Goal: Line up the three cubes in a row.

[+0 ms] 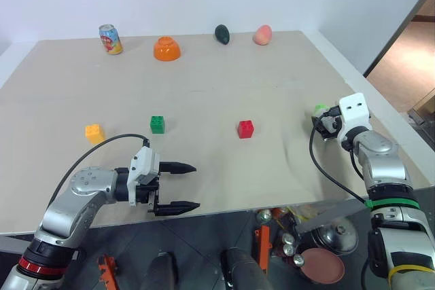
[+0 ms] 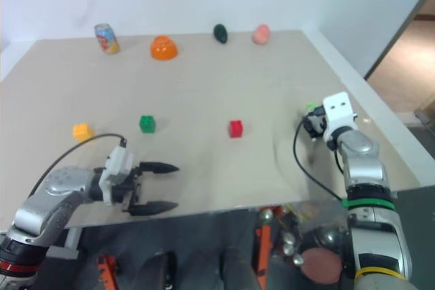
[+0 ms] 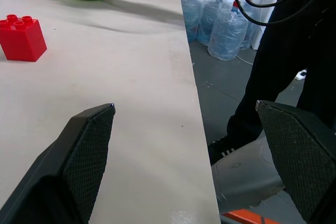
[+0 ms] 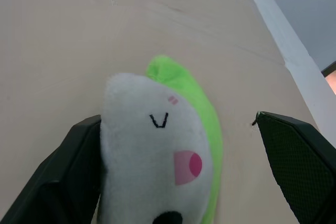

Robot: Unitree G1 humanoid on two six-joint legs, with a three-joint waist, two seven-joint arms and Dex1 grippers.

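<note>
The left tool (image 1: 178, 186) hovers at the near edge of the beige worktop (image 1: 204, 100), pointing across toward the right side, its two black fingers spread well apart with nothing between them. In its wrist view the textured, cross-hatched pads (image 3: 89, 156) frame the worktop's straight edge, and past that edge the floor drops away to a cluster of large blue water bottles (image 3: 220, 22) and a person's dark trouser leg (image 3: 283, 66).

The three studded plastic cubes sit across the middle of the worktop, well apart from one another: the yellow-orange cube (image 1: 94, 132) furthest left, the green cube (image 1: 158, 124) a little further back, and the red cube (image 1: 245, 129) toward the centre. Bare surface lies all round each of them.

Near the right edge, the right tool (image 4: 173, 182) stands wide open around a soft plush mushroom toy (image 4: 157, 150), white with a green cap and a small stitched face; one finger touches its side, the other stands clear. In the head views the toy (image 1: 320, 109) is just a green sliver beyond the white wrist housing.

Along the far edge stand a printed drinks can (image 1: 110, 39), an upturned orange bowl (image 1: 166, 49), a dark green avocado-shaped object (image 1: 222, 33) and a peach (image 1: 262, 34).
</note>
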